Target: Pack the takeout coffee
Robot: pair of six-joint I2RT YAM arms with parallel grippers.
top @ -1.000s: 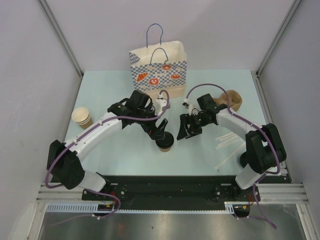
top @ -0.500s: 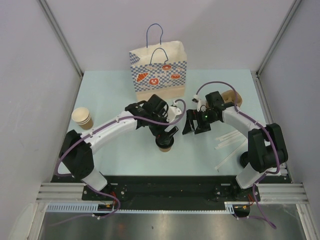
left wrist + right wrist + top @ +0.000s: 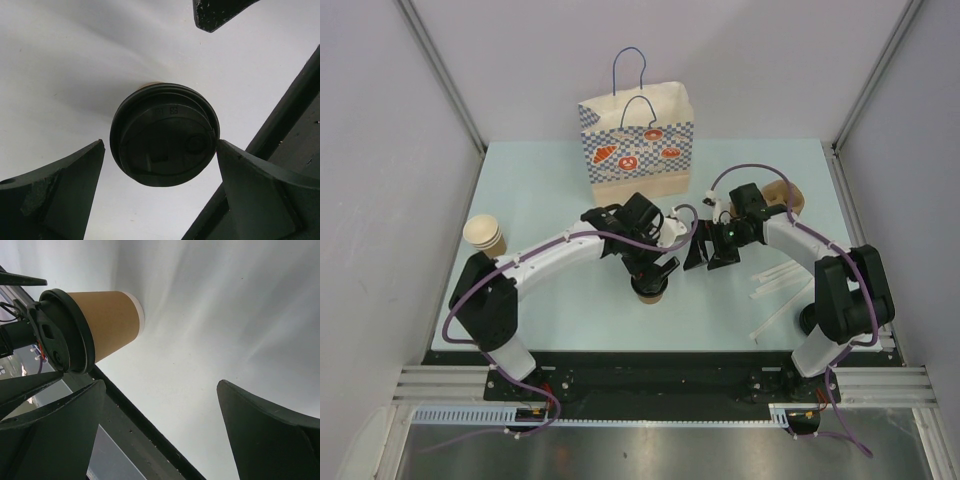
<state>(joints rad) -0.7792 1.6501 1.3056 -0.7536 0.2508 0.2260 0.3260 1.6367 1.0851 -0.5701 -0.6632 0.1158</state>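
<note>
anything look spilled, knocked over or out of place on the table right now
Nothing is spilled or tipped. The takeout coffee stands upright with its black lid seated flat, and the paper bag stands upright behind it. The only untidy spot is the white sticks at the right, which lie loose at mixed angles.

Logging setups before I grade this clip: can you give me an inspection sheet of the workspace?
Surface: pale green table, no spills seen.
Job's things: lidded coffee cup upright near the centre; paper bag upright at the back.
Clutter: stack of lidless cups at left; brown cardboard piece and white sticks at right.
Grippers: left gripper open, straddling the cup's lid; right gripper open, empty, beside the cup.
Cables: purple cables loop along both arms.
Surroundings: grey walls; metal frame rails at the sides and front; shiny floor at the front.
</note>
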